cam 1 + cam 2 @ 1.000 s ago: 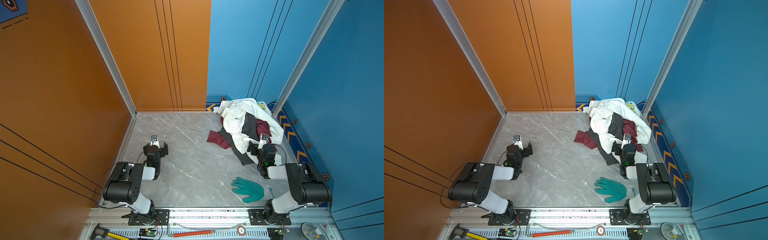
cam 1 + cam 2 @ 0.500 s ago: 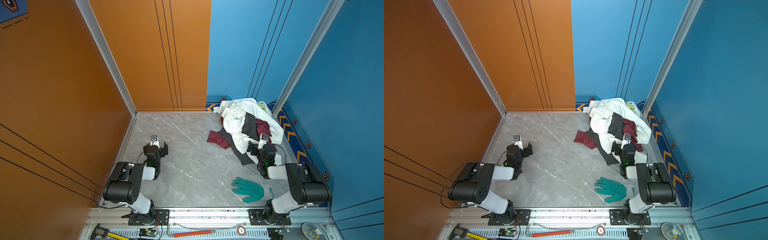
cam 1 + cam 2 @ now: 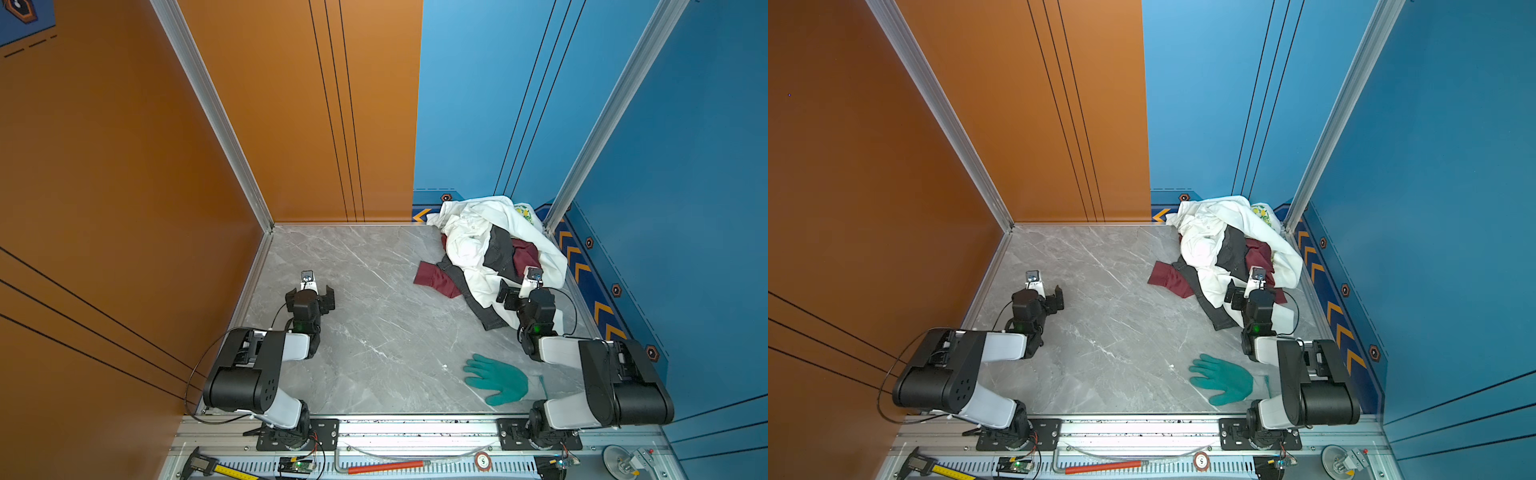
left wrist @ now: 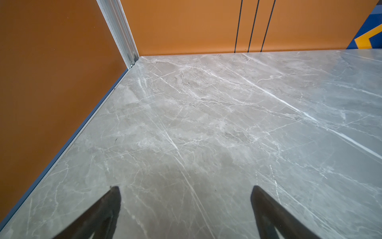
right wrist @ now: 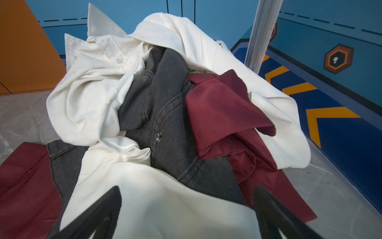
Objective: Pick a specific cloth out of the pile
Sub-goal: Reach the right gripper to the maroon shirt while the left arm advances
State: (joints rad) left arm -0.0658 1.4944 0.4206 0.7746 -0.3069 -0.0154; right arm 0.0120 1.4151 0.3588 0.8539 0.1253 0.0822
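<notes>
Wide open, empty at the right gripper [image 5: 187, 189], poised at the near edge of the pile [image 3: 469, 237]; wide too at the left gripper [image 4: 186, 188], over bare table [image 4: 206, 113]. No grasp yet: whole pick left. Just ahead, the cloth [image 5: 219, 109] in 2 maroon patches flanking the dark grey garment [image 5: 161, 107]; join between them buried.

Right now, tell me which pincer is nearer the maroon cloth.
Right. The right pincer sits at the pile, close to the cloth; the left pincer is far off, over the table.

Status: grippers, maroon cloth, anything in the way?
Left gripper open, empty. Right gripper open at the pile. Maroon cloth not gripped, tangled with white shirt and grey garment.
</notes>
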